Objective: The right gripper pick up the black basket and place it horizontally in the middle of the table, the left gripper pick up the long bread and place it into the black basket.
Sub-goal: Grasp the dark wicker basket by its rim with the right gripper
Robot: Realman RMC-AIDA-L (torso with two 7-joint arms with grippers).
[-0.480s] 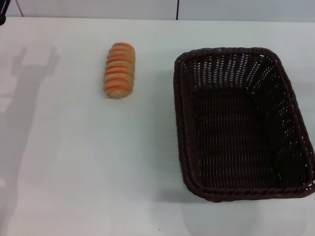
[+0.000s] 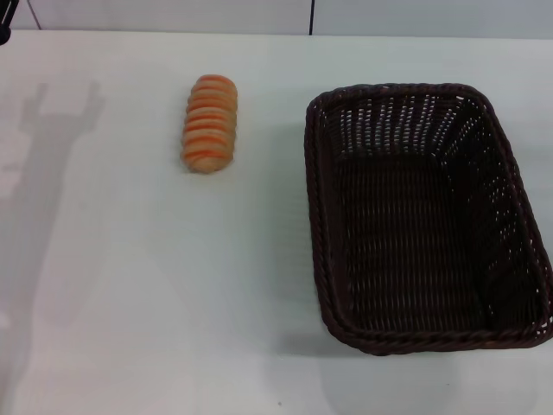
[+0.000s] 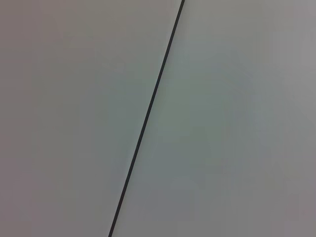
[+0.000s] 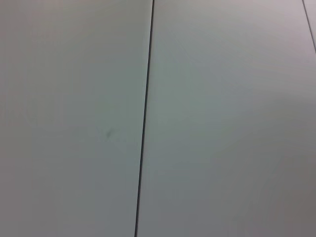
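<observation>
The black basket (image 2: 423,216) stands on the white table (image 2: 130,294) at the right, its long side running away from me, empty inside. The long bread (image 2: 209,123) lies on the table to the left of the basket, also lengthwise away from me, a clear gap between them. Neither gripper shows in the head view. A gripper-shaped shadow (image 2: 52,121) falls on the table at the far left. Both wrist views show only pale wall panels with a thin dark seam.
The table's far edge meets a pale wall with a dark vertical seam (image 2: 311,17). A small dark object (image 2: 4,22) sits at the top left corner. The basket's right rim nearly reaches the picture's right edge.
The shadow on the left of the table has not shifted; the bread and the basket have not moved.
</observation>
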